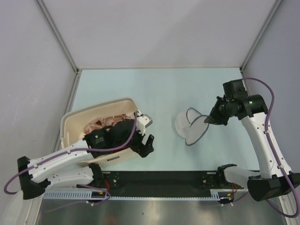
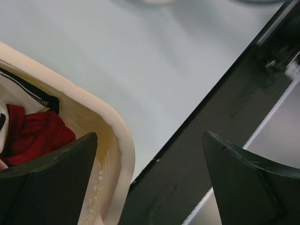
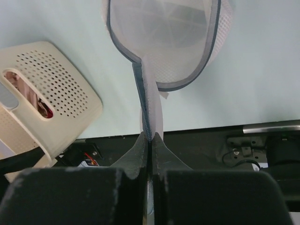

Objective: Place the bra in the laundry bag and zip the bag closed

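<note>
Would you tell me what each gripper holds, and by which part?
Right gripper: jaws shut on the zip edge of the laundry bag; left gripper: nothing.

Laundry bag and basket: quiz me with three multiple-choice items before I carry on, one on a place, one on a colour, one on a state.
1. Where does the laundry bag lie in the top view?
A. Inside the basket
B. Right of the basket, at the right pincer
C. Against the back wall

2. What colour is the garment seen in the basket from the left wrist view?
A. Red
B. Blue
C. Green

3. How does the right pincer stand?
A. Wide open and empty
B. Shut on the laundry bag's rim
C. Out of every view

Answers: 1 B, the white mesh sits apart from the basket, at the right arm's tip. 2 A, crumpled red cloth shows behind the cream rim. 3 B, the fingers meet with the dark zip edge pinched between them.
</note>
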Robot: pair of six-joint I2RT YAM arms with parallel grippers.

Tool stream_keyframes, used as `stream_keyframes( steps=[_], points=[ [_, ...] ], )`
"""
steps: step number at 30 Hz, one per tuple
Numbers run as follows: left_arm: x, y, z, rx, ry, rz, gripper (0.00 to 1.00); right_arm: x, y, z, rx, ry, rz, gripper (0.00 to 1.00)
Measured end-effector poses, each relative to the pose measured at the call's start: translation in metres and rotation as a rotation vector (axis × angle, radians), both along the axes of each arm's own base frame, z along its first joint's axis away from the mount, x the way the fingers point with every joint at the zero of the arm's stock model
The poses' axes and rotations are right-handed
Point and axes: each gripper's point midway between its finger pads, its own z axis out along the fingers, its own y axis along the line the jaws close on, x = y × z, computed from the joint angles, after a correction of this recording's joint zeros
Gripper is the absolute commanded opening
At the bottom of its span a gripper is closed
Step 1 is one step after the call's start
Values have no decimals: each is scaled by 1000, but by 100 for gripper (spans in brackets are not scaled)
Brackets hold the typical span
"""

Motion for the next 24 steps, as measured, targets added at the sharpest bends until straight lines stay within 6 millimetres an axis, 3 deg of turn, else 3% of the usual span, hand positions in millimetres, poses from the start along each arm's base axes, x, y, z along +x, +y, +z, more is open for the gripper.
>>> stream_keyframes(
  steps=[3,6,8,11,13,16,17,18,19,24],
  points=[
    [8,0,30,-88,-3,64,100,-4,2,-10,-4,33,11,0],
    [41,2,69,-164,7,234,99,-5,8,-16,-9,48,37,0],
    [73,8,78,-158,38,395,98,-2,11,-18,-13,49,52,0],
    [113,16,74,-89,73,583,98,1,16,-21,-19,49,70,0],
    [136,14,56,-7,92,661,98,4,18,-23,-26,54,78,0],
    [155,14,29,124,120,720,92,6,20,-24,-35,57,89,0],
    [160,14,22,156,123,730,87,8,21,-24,-36,53,92,0],
    [165,14,15,191,124,741,66,9,21,-23,-36,49,92,0],
    [171,16,9,224,120,752,54,10,22,-22,-34,43,93,0],
    [179,36,-8,372,66,757,0,13,23,-18,-36,21,96,0]
  ],
)
